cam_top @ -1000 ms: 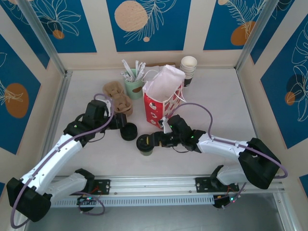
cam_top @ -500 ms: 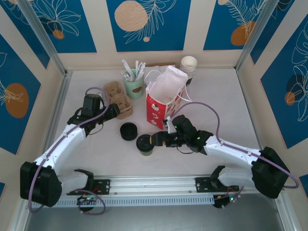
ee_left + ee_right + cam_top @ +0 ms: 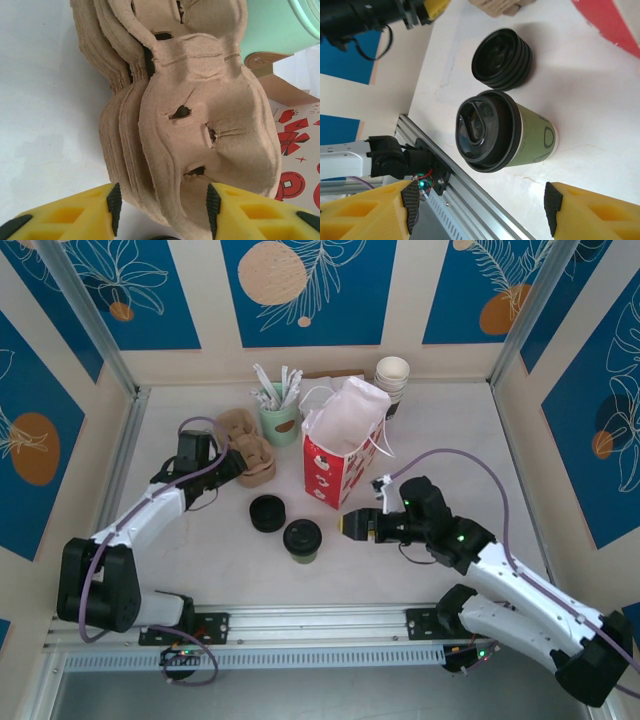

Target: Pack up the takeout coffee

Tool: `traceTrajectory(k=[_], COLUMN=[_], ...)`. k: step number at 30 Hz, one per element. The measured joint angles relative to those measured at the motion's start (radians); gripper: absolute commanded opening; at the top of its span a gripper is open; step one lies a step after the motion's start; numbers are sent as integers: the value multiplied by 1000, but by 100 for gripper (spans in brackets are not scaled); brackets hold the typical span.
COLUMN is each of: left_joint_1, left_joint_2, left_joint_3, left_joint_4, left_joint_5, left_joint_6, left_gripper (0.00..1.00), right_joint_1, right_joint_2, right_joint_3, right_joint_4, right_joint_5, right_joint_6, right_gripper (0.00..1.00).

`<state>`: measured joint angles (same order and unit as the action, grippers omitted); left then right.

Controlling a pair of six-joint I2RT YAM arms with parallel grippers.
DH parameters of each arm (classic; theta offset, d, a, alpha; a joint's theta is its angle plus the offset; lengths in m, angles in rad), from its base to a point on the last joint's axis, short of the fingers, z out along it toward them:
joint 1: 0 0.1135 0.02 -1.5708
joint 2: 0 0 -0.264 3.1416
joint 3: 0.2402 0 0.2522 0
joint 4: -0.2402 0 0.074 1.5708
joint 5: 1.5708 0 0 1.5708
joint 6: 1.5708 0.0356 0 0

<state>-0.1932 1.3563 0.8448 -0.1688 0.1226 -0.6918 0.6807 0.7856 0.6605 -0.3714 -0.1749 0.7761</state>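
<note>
The takeout coffee point(image 3: 302, 538) is a green paper cup with a black lid point(image 3: 487, 131), standing free on the white table. My right gripper point(image 3: 352, 524) hovers just right of it, open and apart from it; in the right wrist view the cup sits ahead of the gripper point(image 3: 481, 207), beyond its fingertips. My left gripper point(image 3: 243, 465) is at the near end of a stack of brown pulp cup carriers point(image 3: 250, 447). In the left wrist view the gripper point(image 3: 164, 209) is open and straddles the end of the carrier stack point(image 3: 200, 130), with a sliver of table beside its left pad.
A low stack of black lids point(image 3: 267, 512) lies left of the coffee. A red gift bag point(image 3: 335, 455) with white paper stands behind it. A mint cup of sticks point(image 3: 278, 420) and stacked paper cups point(image 3: 391, 380) sit at the back. A metal rail point(image 3: 320, 625) runs along the near edge.
My right gripper has drawn back to the right, off the coffee, which stays put. My left gripper has moved from near the lids up to the carrier stack, and its jaws have narrowed.
</note>
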Motion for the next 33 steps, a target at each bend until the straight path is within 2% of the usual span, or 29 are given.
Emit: traceTrajectory(k=[6,12,22,33], left_joint_1=[1,2,2,2], left_joint_2=[54,88,99,23], left_joint_3=[14,18,37,77], left_joint_4=[43,84,100,41], left_joint_5=[15,38,53,50], left_joint_6=[-19,-46,-61,-58], left_gripper=[43,33,15,11], right_joint_1=[-104,-168,-212,-227], right_joint_2=[-65,-64,-64,-64], right_joint_3=[40,69,74,93], right_joint_4=[-93,-143,-162,-169], right_joint_5=[-66,-129,-190,-203], right_joint_6=[-22,-39,-48,-53], right_gripper=[69,69,69,69])
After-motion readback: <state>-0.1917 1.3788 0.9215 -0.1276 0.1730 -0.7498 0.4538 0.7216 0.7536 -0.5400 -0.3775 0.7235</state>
